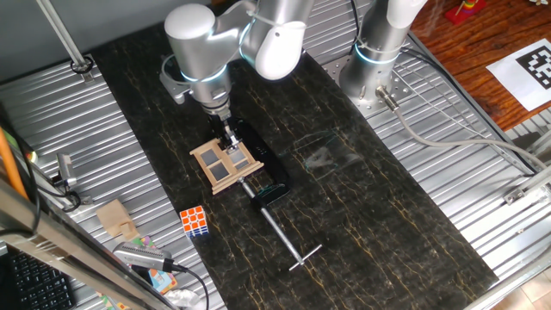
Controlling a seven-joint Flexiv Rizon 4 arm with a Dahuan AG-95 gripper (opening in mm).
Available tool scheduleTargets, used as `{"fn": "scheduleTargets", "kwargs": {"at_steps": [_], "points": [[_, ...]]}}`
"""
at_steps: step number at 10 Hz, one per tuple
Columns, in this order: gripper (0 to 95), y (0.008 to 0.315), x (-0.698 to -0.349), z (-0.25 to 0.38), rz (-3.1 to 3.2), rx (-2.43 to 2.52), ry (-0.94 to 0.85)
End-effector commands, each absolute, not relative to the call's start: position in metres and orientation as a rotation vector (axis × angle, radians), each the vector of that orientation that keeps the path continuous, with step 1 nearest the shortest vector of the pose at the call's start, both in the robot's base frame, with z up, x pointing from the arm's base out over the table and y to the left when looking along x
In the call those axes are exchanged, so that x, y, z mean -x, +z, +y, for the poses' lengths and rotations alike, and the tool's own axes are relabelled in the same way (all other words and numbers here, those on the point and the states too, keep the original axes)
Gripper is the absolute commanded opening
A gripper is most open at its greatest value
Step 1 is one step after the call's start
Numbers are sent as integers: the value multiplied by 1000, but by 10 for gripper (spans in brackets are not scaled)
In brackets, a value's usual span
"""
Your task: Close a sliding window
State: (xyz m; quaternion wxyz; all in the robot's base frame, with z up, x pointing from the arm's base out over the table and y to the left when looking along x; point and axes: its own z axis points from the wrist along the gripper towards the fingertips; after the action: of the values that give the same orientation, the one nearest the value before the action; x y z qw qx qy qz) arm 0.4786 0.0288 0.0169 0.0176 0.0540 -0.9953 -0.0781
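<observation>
The sliding window [225,163] is a small tan wooden frame with a cross and four grey panes, lying flat, held in a black clamp [263,164] near the middle of the dark table. My gripper [231,139] comes down from the silver arm right at the window's far upper edge, its black fingers touching or just above the frame. I cannot tell whether the fingers are open or shut. The sash position is too small to make out.
The black clamp's long metal rod [290,238] lies just in front of the window. A Rubik's cube [195,220] sits to the front left. A clear plastic piece [323,155] lies to the right. The arm base [372,60] stands at the back right.
</observation>
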Motion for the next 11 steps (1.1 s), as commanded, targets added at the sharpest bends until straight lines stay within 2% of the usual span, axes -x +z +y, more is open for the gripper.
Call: {"fn": "scheduleTargets", "kwargs": {"at_steps": [1, 11], "points": [[0, 17, -478, 27, -3091, -170, -240], [0, 16, -477, 20, -3091, -184, -244]]}}
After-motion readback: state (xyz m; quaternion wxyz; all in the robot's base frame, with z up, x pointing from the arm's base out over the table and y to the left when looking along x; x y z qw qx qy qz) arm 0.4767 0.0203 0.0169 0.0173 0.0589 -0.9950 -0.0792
